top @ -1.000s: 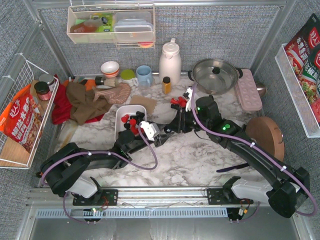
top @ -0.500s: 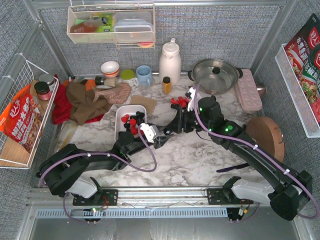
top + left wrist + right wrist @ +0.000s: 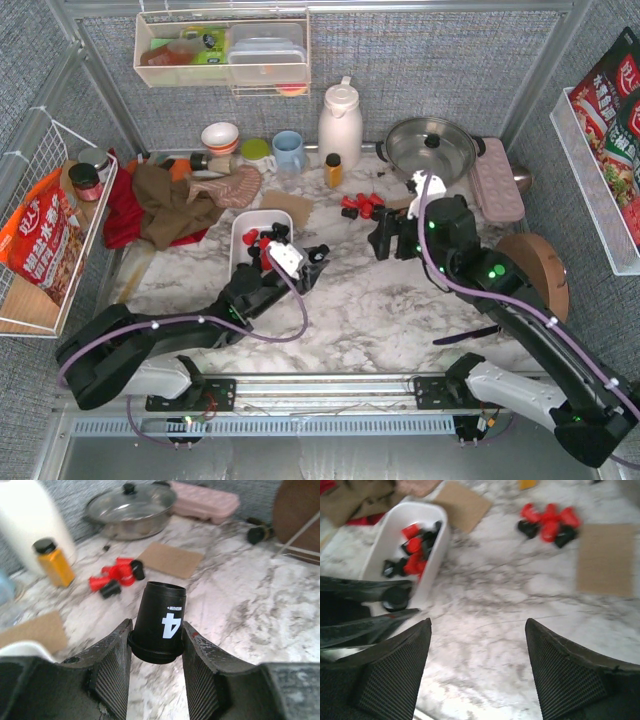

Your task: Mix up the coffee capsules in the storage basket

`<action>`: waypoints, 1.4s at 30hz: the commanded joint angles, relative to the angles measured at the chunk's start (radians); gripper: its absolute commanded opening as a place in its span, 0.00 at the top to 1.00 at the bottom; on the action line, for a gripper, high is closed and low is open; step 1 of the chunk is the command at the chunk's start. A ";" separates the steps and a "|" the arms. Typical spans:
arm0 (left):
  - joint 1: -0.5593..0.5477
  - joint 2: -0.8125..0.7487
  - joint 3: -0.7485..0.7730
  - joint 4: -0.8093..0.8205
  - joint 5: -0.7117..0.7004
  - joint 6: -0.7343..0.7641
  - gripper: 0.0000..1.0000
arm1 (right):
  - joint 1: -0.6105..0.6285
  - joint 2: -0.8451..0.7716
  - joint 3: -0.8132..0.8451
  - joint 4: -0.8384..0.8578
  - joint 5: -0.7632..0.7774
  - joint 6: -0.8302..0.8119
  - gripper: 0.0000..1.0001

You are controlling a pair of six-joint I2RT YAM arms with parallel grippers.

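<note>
My left gripper (image 3: pixel 156 625) is shut on a black coffee capsule (image 3: pixel 160 620) marked with a white 4, held above the marble just right of the storage basket (image 3: pixel 236 240). The white basket (image 3: pixel 390 537) holds several red and black capsules (image 3: pixel 414 555). A loose cluster of red and black capsules (image 3: pixel 360 205) lies on the table beyond the grippers, also seen as capsules (image 3: pixel 549 522) in the right wrist view. My right gripper (image 3: pixel 384 240) stands open and empty (image 3: pixel 477 625) to the right of the left gripper (image 3: pixel 316 253), apart from it.
Behind the loose capsules stand a small yellow bottle (image 3: pixel 333 170), a white jug (image 3: pixel 340 120) and a lidded pot (image 3: pixel 430 150). A pink tray (image 3: pixel 497 180) and a round wooden board (image 3: pixel 535 270) lie right. Cardboard squares (image 3: pixel 607 557) lie nearby. Crumpled cloths (image 3: pixel 170 205) sit left of the basket.
The right gripper opened, letting go of the black capsule, and drew back to the right. The left gripper kept the capsule and shifted slightly away.
</note>
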 commanded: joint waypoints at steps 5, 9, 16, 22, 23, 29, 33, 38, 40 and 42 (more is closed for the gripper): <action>0.001 -0.117 -0.032 -0.217 -0.365 -0.149 0.77 | -0.012 -0.101 -0.069 0.053 0.400 -0.230 0.01; 0.003 -0.162 0.008 -0.410 -0.453 -0.251 0.74 | -0.019 -0.149 -0.260 0.269 0.490 -0.280 0.01; 0.014 -0.207 0.074 -0.682 -0.557 -0.377 0.72 | -0.066 -0.168 -0.387 0.389 0.411 -0.235 0.01; 0.064 -0.212 0.126 -0.853 -0.615 -0.535 0.67 | -0.084 -0.125 -0.344 0.308 0.391 -0.209 0.01; 0.066 -0.194 0.144 -0.891 -0.637 -0.560 0.67 | -0.088 -0.122 -0.340 0.302 0.391 -0.203 0.01; 0.147 -0.113 0.176 -0.931 -0.639 -0.649 0.67 | -0.105 -0.130 -0.339 0.296 0.387 -0.190 0.01; 0.255 -0.071 0.158 -0.889 -0.553 -0.682 0.66 | -0.112 -0.141 -0.341 0.297 0.385 -0.185 0.01; 0.317 0.015 0.213 -0.870 -0.525 -0.660 0.65 | -0.117 -0.138 -0.339 0.294 0.379 -0.183 0.01; 0.342 0.054 0.245 -0.884 -0.526 -0.653 0.65 | -0.118 -0.139 -0.336 0.288 0.380 -0.182 0.01; 0.366 0.086 0.272 -0.896 -0.534 -0.654 0.64 | -0.119 -0.143 -0.334 0.284 0.379 -0.181 0.01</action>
